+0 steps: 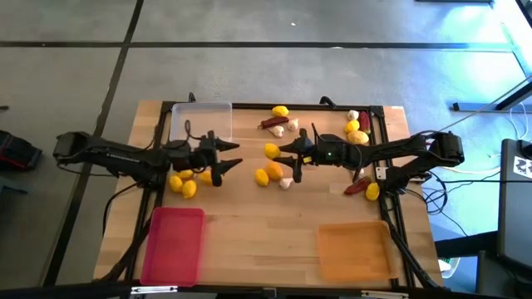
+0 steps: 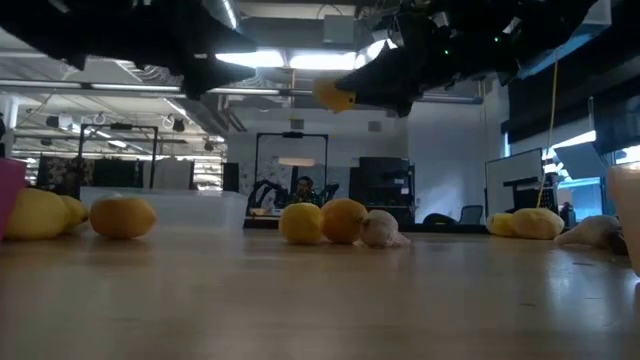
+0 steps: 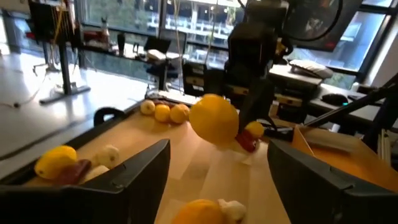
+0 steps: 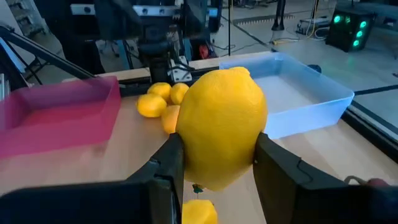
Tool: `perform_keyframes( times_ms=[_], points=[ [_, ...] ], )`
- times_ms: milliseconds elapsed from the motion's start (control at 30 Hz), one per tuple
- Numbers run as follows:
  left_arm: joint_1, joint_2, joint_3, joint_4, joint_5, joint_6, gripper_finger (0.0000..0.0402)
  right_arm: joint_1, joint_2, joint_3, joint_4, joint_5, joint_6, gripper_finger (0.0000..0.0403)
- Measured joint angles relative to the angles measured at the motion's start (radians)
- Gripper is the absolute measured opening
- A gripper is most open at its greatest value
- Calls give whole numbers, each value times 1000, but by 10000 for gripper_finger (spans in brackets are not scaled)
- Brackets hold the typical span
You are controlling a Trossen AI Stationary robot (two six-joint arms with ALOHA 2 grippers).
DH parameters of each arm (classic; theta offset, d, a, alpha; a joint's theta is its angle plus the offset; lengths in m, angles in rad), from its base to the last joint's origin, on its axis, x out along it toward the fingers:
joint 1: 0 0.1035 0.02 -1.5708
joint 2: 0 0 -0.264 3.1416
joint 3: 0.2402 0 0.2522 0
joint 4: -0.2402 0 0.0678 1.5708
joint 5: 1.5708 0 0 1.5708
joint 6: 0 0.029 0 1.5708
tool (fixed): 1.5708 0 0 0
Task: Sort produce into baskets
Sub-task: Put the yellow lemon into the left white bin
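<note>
Gripping: the right gripper (image 4: pixel 214 165) had its jaws pressed against a yellow lemon (image 4: pixel 222 134), lifted clear of the table over the middle of the board.
Waiting: the left gripper (image 3: pixel 217 165) stood with its jaws wide apart and nothing between them, facing the lifted fruit from the table's left half.
Clear basket: the squarish clear tray (image 1: pixel 199 122) at the far left of the table looked empty.
Pink basket: the pink-red tray (image 1: pixel 174 245) at the near left held nothing.
Orange basket: the orange tray (image 1: pixel 354 250) at the near right held nothing either.
Progress: by my read, barely started; no fruit lay in any tray, and one lemon was in the air.
Left to sort: a cluster of lemons (image 1: pixel 183 183) beside the left arm, more lemons and a garlic bulb (image 1: pixel 286 183) mid-table, chili peppers (image 1: pixel 273 123) and garlic toward the far edge, plus a mixed group at the right edge.
Surface: a pale wooden table (image 1: pixel 266 232) with a dark frame around it.
Room: a grey tiled floor around the table, and a large workshop with ceiling lights, desks and dark equipment beyond it.
</note>
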Motion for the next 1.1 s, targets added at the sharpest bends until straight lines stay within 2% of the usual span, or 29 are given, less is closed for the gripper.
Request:
perform_keyframes(
  times_ms=[133,367,600,700,833,967,1100],
  points=[
    [-7,95,54,13,0,-39,265,2,0,0,0,-1,-4,130],
    [-7,249,107,142,1,-63,265,59,20,0,64,-7,-31,130],
    [-16,357,174,166,67,-89,265,80,31,0,76,35,-54,130],
    [-24,388,197,164,62,-75,265,80,32,0,83,31,-54,130],
    [-27,408,220,163,59,-61,265,85,32,0,100,-29,-55,130],
    [-26,410,222,164,40,-47,265,97,32,0,97,-17,-69,130],
    [-25,410,222,190,99,-31,265,98,34,0,114,-18,-91,130]
  ],
)
